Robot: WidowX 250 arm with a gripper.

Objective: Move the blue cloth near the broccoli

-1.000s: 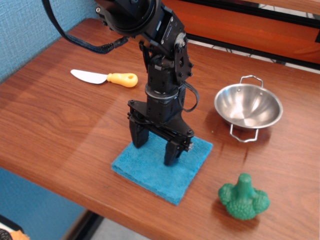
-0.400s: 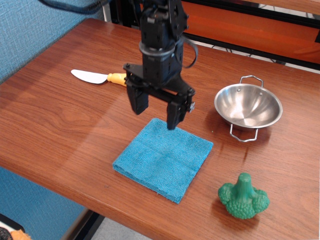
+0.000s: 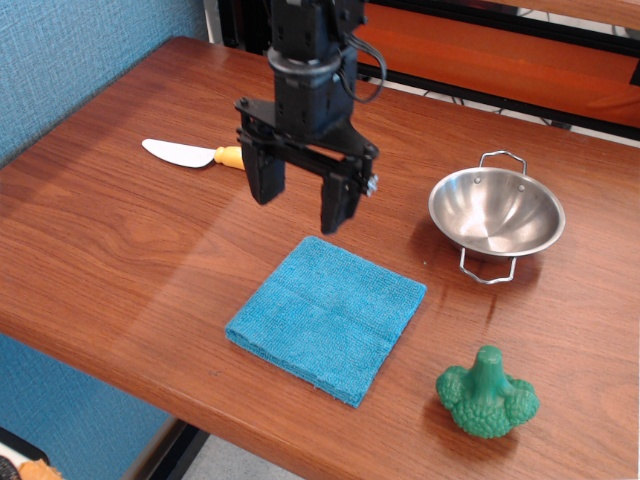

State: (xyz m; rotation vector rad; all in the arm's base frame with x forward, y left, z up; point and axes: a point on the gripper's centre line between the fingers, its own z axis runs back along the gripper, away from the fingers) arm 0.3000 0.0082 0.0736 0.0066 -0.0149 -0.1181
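Wooden table (image 3: 90,250): blue cloth (image 3: 327,317) flat below spread, empty jaws.

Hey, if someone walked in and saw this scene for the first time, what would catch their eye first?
Probably the black gripper hanging open above the table, with nothing between its jaws. Right below it lies the blue cloth, flat near the table's front edge, with the green broccoli off to its right, apart from it. Behind the broccoli, the shiny steel bowl also stands out.
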